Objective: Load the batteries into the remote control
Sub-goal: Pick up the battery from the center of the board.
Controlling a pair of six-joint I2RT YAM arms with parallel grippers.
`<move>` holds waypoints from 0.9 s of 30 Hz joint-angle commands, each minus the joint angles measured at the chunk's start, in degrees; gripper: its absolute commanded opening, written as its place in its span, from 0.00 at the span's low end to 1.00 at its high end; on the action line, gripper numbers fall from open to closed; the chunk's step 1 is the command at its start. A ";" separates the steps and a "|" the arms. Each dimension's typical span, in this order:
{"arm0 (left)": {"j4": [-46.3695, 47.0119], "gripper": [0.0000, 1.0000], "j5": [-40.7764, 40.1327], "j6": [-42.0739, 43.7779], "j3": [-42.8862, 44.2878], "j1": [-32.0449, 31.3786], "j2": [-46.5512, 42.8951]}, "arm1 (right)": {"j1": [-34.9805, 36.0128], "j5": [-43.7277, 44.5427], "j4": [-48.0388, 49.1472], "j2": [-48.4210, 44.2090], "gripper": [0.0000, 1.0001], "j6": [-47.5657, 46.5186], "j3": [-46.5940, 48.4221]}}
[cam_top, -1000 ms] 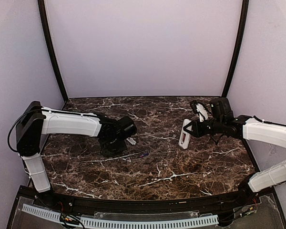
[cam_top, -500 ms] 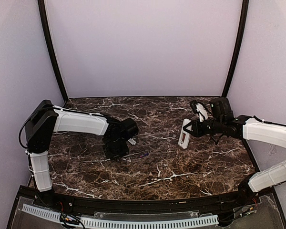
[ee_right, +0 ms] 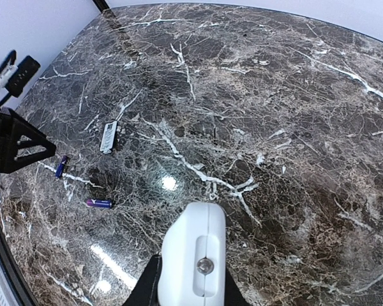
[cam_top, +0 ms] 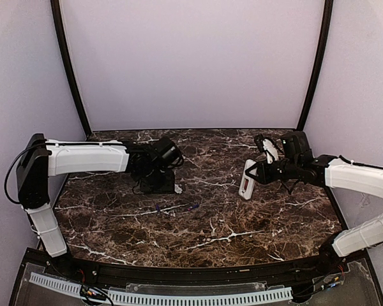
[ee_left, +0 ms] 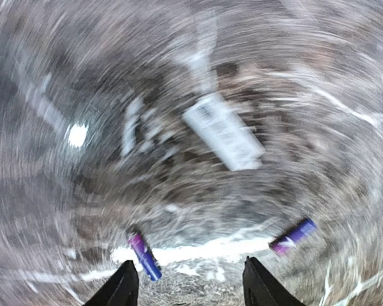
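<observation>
While the left wrist view is badly smeared, we can still make out enough to report. The left claw (ee_left: pixel 189 284) hangs over the worktop (cam_top: pixel 242 223) at left-centre, its jaws partly apart with nothing between them. Close by its tips lie the left battery (cam_top: pixel 156 208) and, a little further right, the right battery (cam_top: pixel 193 206). Both lie flat on the marble, apart from each other. Just behind them, beside the claw, lies a white cover piece (cam_top: pixel 177 189), which we take to be the lid of the battery bay. Further right, well apart from all of these, the remote control (cam_top: pixel 246 185) is held on end by the right claw (cam_top: pixel 255 173), which is clamped on it. We cannot tell whether its lower end touches the worktop, nor whether the bay faces the left arm.

We judge the step in hand to be the pick-up of a first battery. To do it well, the left claw should settle over the left battery with its jaws across the width at mid-length. It should close squarely, so that the cylinder neither rolls off nor nudges its neighbour or the cover. The right claw should hold the remote control steady.

Count: two arms, two claws, two batteries, one remote control, one cover piece.
</observation>
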 commanded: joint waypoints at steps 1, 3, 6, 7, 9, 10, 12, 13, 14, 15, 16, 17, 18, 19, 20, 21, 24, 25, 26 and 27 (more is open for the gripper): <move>10.71 0.57 6.41 30.49 -1.22 0.36 -5.71 | -0.37 -1.03 2.12 -1.21 0.00 -0.37 -0.33; 12.52 0.58 11.71 40.76 -0.44 0.40 -5.73 | -0.43 -1.29 2.06 -1.15 0.00 -0.40 -0.42; 9.48 0.58 19.04 46.35 4.17 0.32 -2.38 | -0.72 -1.98 1.89 -1.17 0.00 -0.41 -0.67; 7.50 0.56 19.92 48.28 6.58 0.27 -0.15 | -0.91 -2.24 1.85 -1.18 0.00 -0.33 -0.81; 4.85 0.53 21.65 50.94 9.93 0.17 2.93 | -1.49 -3.01 1.86 -1.21 0.00 -0.30 -1.00; 3.00 0.51 21.71 51.78 10.94 0.07 3.90 | -1.68 -3.31 1.87 -1.28 0.00 -0.32 -1.10; 0.31 0.49 21.93 54.86 13.96 -0.17 6.67 | -2.10 -3.81 1.81 -1.46 0.00 -0.26 -1.20; -0.48 0.48 22.11 56.76 15.71 -0.42 8.31 | -2.39 -4.15 1.76 -1.47 0.00 -0.28 -1.29; -2.17 0.48 22.55 57.59 16.64 -0.49 9.05 | -2.67 -4.58 1.82 -1.48 0.00 -0.11 -1.36; -3.04 0.46 22.64 59.07 18.42 -0.68 10.73 | -2.97 -4.93 1.84 -1.48 0.00 -0.12 -1.38; -4.39 0.44 22.42 59.62 19.19 -0.75 11.54 | -3.28 -5.26 1.84 -1.41 0.00 -0.14 -1.46; -4.81 0.43 22.40 60.45 20.31 -0.78 12.85 | -3.38 -5.51 1.93 -1.25 0.00 -0.13 -1.47; -5.56 0.43 22.51 61.04 21.29 -0.85 14.03 | -3.51 -5.65 1.95 -1.22 0.00 -0.07 -1.47; -5.92 0.42 22.54 61.31 21.85 -0.87 14.68 | -3.58 -5.82 2.02 -1.15 0.00 -0.12 -1.55; -6.72 0.41 22.50 61.82 22.89 -1.01 15.83 | -3.71 -6.01 2.02 -1.08 0.00 -0.07 -1.56; -7.07 0.40 22.67 62.10 23.31 -1.09 16.37 | -3.82 -6.23 2.08 -1.07 0.00 0.01 -1.56; -8.63 0.37 22.32 63.41 25.21 -1.63 19.06 | -4.01 -6.45 2.11 -0.95 0.00 0.03 -1.48; -9.57 0.36 21.75 63.59 25.66 -1.76 19.57 | -4.02 -6.46 2.13 -0.95 0.00 0.05 -1.52; -10.04 0.36 21.40 63.84 26.50 -1.96 20.63 | -4.13 -6.46 2.19 -0.95 0.00 -0.01 -1.56; -10.82 0.35 20.97 63.90 26.83 -2.05 21.10 | -4.12 -6.50 2.26 -0.88 0.00 0.03 -1.56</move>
